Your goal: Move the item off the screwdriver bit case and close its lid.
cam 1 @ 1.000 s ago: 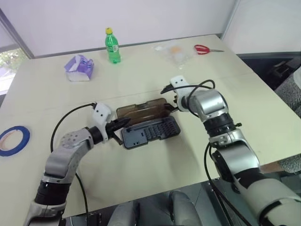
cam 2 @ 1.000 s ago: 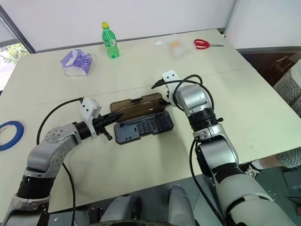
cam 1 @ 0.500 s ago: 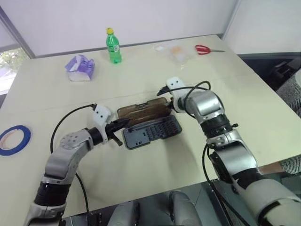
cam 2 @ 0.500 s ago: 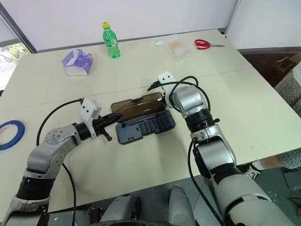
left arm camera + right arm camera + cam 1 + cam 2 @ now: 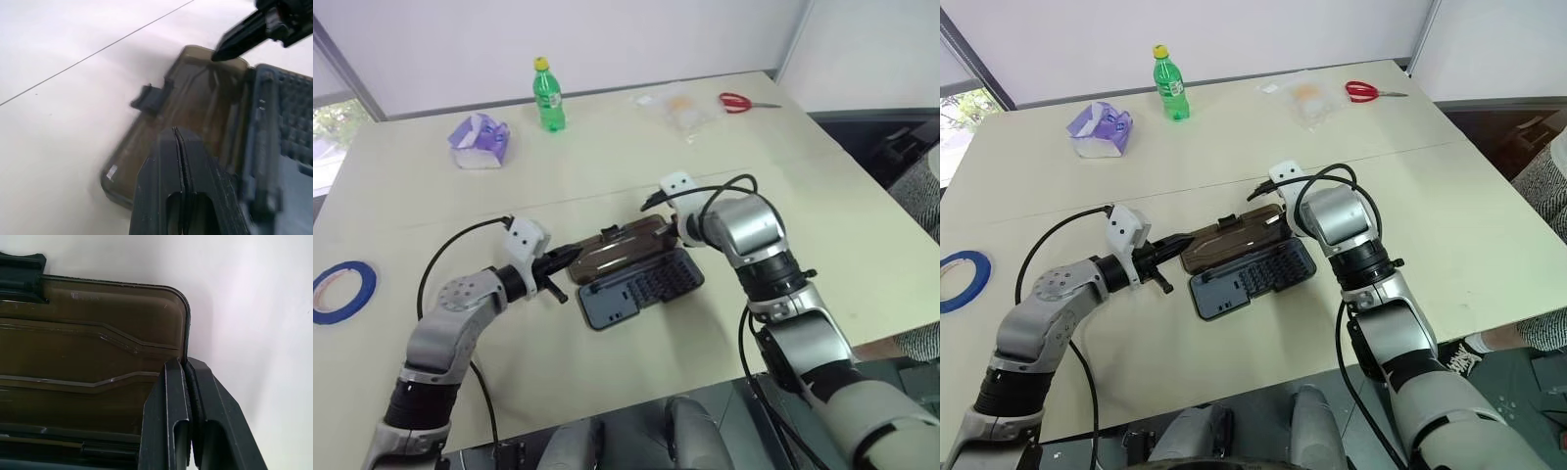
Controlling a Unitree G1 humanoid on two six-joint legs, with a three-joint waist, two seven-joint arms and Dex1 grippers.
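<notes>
Screwdriver bit case (image 5: 641, 284) mid-bench (image 5: 607, 176), tray open; brown lid (image 5: 619, 247) half raised, its right edge pinched between right fingers (image 5: 171, 396); left fingers (image 5: 166, 196) pressed together, empty, just beside lid's left end

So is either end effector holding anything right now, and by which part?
The right end effector is shut on the lid, pinching its short side edge near a rounded corner. The left end effector is shut, holding nothing.

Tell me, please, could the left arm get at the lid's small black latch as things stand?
Probably yes: the latch sits on the lid's raised far edge, just beyond the left gripper, with bare table around it.
</notes>
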